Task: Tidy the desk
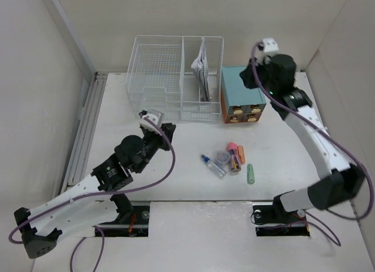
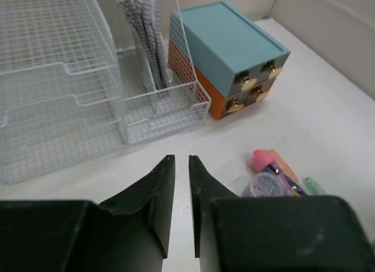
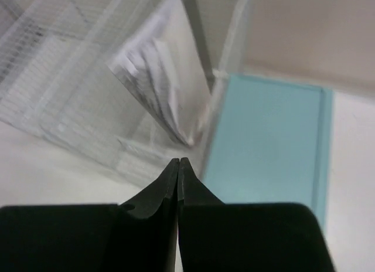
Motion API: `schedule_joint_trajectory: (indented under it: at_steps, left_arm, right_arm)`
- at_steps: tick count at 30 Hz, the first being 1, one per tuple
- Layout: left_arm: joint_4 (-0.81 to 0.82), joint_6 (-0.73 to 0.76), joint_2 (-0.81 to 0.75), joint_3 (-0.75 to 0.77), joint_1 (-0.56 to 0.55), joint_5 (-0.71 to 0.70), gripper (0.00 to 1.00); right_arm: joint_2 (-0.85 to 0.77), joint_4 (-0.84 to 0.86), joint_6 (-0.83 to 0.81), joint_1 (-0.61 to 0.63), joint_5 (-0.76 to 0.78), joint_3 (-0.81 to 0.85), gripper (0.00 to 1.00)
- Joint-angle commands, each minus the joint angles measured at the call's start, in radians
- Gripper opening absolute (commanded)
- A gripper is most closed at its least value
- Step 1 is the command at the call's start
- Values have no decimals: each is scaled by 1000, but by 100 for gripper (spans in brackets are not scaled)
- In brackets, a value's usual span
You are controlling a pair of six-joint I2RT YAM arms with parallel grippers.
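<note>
The flat matte white desk looks rigid and ungraspable. Pinch the light, roll-prone small plastic clutter ahead-right of the left gripper mid-body. That gripper is barely parted and empty; the right gripper is clenched on nothing.

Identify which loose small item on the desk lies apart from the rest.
The pale green stick, alone on the right; the other items lie bunched together.

Plain beige panel walls on 3 sides: left wall, back wall, right wall, w/ a pale upright strip at the left-back corner. No windows in view. Light soft & even, shadows faint.
</note>
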Motion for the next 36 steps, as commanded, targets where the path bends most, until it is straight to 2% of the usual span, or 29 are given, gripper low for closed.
schedule_joint_trajectory:
  at_steps: [1, 2, 3, 4, 5, 6, 8, 11, 15, 21, 23, 28, 36]
  left_arm:
    - [68, -101, 111, 52, 13, 124, 12]
    - [68, -139, 137, 52, 13, 136, 14]
    - [68, -179, 159, 61, 13, 150, 20]
    - [68, -222, 193, 61, 13, 159, 30]
    - [107, -263, 204, 61, 13, 171, 67]
    - [138, -338, 213, 14, 13, 197, 77]
    - [259, -397, 224, -44, 13, 208, 88]
    - [376, -477, 236, -149, 13, 217, 92]
    - [450, -546, 257, -225, 13, 217, 92]
    - [461, -555, 267, -269, -16, 207, 92]
    - [461, -544, 256, -279, -16, 207, 92]
    - [461, -534, 222, -298, -26, 207, 92]
    - [461, -534, 204, -318, -26, 207, 92]
  right_arm:
    - [-171, 157, -11, -159, -307, -304, 26]
    - [-191, 157, -11, -160, -308, -360, 50]
    - [-208, 157, -11, -205, -425, -412, 70]
    - [-225, 157, 1, -225, -461, -464, 81]
    - [-244, 157, 32, -236, -488, -565, 82]
    - [-277, 157, 43, -246, -517, -608, 82]
    - [-305, 198, 102, -258, -517, -673, 69]
    - [-336, 300, 161, -270, -517, -748, 61]
    - [-226, 309, 225, -270, -508, -733, 61]
    - [-8, 406, 293, -281, -518, -667, 61]
    - [44, 406, 314, -281, -518, -632, 65]
    - [68, 462, 327, -281, -474, -612, 65]
    - [88, 579, 446, -281, -465, -641, 66]
